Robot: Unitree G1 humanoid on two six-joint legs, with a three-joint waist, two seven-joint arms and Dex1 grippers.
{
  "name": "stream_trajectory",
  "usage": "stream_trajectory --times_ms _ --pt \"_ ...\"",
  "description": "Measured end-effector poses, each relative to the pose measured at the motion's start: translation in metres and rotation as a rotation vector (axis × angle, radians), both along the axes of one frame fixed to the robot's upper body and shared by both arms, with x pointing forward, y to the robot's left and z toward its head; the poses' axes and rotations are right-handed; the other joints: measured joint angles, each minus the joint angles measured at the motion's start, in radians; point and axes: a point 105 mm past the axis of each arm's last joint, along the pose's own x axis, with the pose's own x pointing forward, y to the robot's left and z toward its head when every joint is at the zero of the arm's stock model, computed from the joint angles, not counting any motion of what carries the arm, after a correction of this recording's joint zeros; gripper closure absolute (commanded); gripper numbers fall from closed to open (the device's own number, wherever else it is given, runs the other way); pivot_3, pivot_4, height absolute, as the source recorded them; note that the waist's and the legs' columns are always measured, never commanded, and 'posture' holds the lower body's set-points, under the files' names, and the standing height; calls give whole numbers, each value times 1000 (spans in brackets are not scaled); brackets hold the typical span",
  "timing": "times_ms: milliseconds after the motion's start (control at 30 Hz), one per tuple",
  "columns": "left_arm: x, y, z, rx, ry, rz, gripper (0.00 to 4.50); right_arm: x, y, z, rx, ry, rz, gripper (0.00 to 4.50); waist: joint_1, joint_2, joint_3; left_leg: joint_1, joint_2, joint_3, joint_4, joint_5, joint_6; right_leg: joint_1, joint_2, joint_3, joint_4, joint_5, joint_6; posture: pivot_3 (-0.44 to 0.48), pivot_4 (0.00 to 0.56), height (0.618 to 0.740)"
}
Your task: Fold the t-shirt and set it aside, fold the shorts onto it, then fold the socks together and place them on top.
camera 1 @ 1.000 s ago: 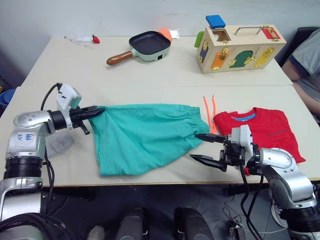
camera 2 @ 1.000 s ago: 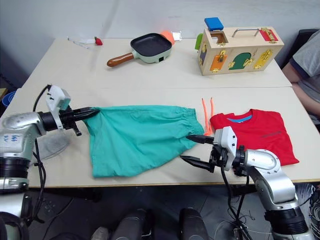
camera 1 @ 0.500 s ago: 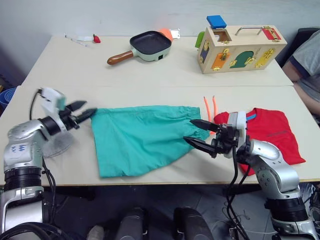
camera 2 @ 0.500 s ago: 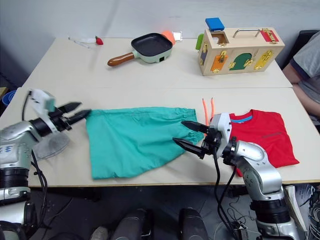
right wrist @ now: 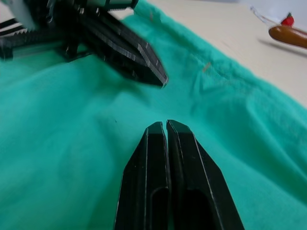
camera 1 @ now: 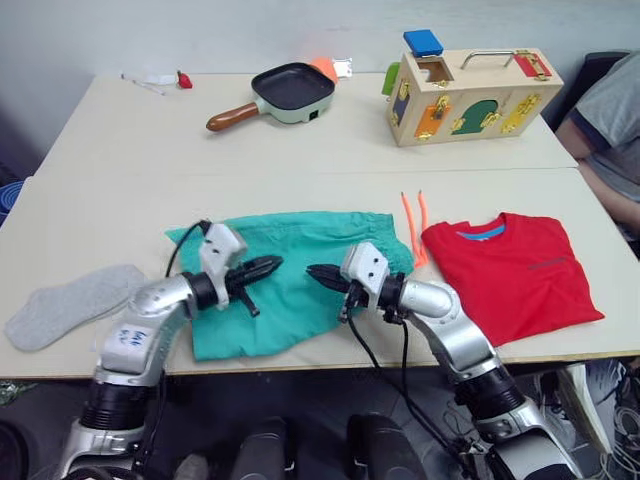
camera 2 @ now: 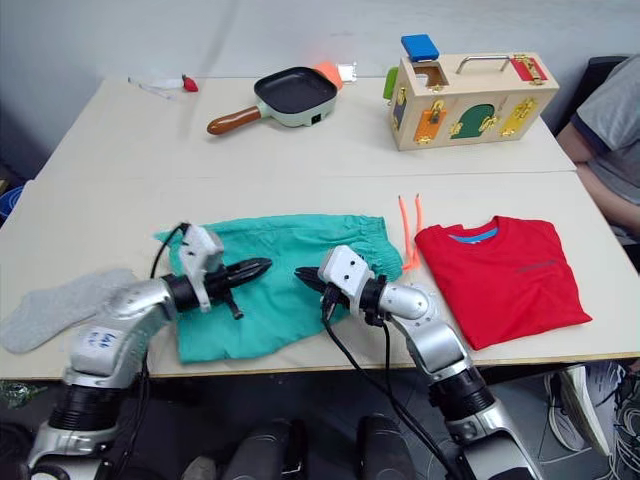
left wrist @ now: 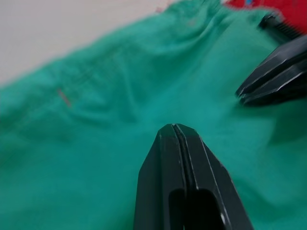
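The teal shorts (camera 1: 300, 235) lie spread flat at the front middle of the table, their orange drawstring (camera 1: 415, 215) trailing off the right end. My left gripper (camera 1: 272, 263) and right gripper (camera 1: 315, 272) hover over the middle of the shorts, tips facing each other a short gap apart. Both are shut, with no fabric between the fingers, as the left wrist view (left wrist: 175, 127) and right wrist view (right wrist: 166, 123) show. The folded red t-shirt (camera 1: 510, 275) lies to the right of the shorts. One grey sock (camera 1: 70, 303) lies flat at the front left.
At the back stand a frying pan (camera 1: 290, 90) and a wooden latch box (camera 1: 470, 85). A small red toy (camera 1: 183, 78) is at the back left. A person's arm (camera 1: 600, 130) shows at the right edge.
My left gripper let go of the shorts' left edge. Both grippers swung inward over the shorts' middle and shut. My left arm has shifted, bringing more of the sock into view.
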Motion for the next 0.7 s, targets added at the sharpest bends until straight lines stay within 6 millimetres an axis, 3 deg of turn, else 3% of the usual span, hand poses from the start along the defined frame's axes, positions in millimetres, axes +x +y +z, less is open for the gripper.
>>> stream_trajectory --times_ms 100,200,433,567,633,700 --pt "13 15 -14 21 -3 140 4500 22 -14 -4 -38 -61 -98 4455 2 0 0 1 0 0 1 0 0 0 0 0 -1 0 0 0 150 740" --pt "19 26 -14 20 -30 202 4500 35 -32 -6 -20 -74 -168 4455 2 0 0 1 0 0 0 0 0 1 0 0 -1 0 0 0 150 740" --pt "22 46 -14 7 -38 245 4500 59 -85 -7 -2 -83 -320 4455 2 0 0 4 0 0 0 0 0 3 -1 0 -1 0 0 0 150 740" --pt "21 58 -12 -5 -60 230 4500 65 -106 6 139 -44 -381 4455 0 0 0 4 0 0 0 0 -1 2 -1 0 -1 0 0 0 150 740" --pt "18 58 -3 -47 -88 192 4500 61 -101 14 215 -2 -321 4455 -2 0 0 3 1 0 -1 0 -1 2 -1 0 -1 0 0 0 150 740" --pt "19 53 10 -91 -124 138 4500 50 -79 28 254 8 -185 4455 -2 0 0 3 1 0 -1 0 -1 1 -1 0 -1 0 0 0 150 740"
